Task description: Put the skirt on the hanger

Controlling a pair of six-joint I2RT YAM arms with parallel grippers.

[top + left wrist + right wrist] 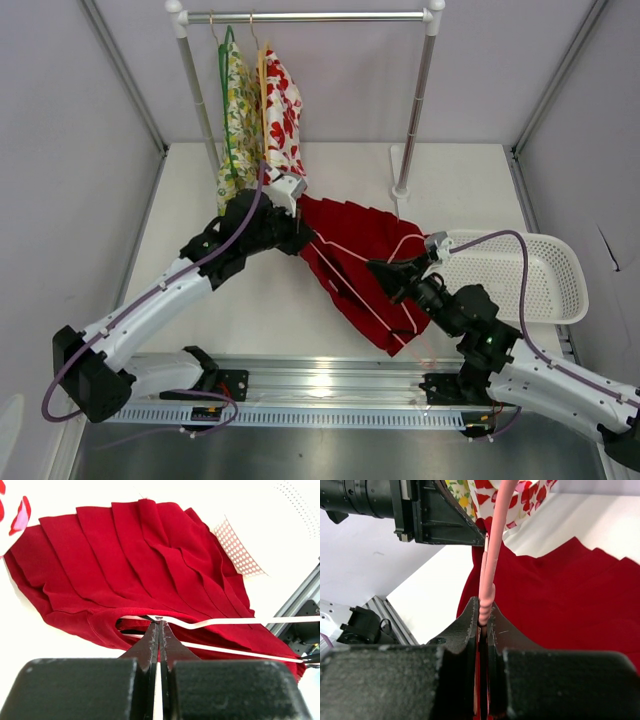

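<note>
The skirt (360, 240) is held up above the counter (450, 185), roughly in the middle, between the two arms, its pleats fanning out toward the near right. The hanger (492, 555) lies across it, its pale pink wire partly inside the waistband opening on the skirt's far left end.

The left arm (160, 295) reaches in from the near left. Its jaws are fully closed, the tips pinching the hanger wire right at the mouth of the waistband. The right arm (520, 365) reaches in from the near right. Its jaws are closed as well, clamped on the twisted neck of the hanger just above the red fabric.

A white perforated basket (545, 290) sits on the counter to the right, touching the skirt's edge. At the far side a rail (300, 16) carries a yellow-green floral garment (238, 110) and a white garment with red prints (283, 110), hanging just beyond the left jaws.
</note>
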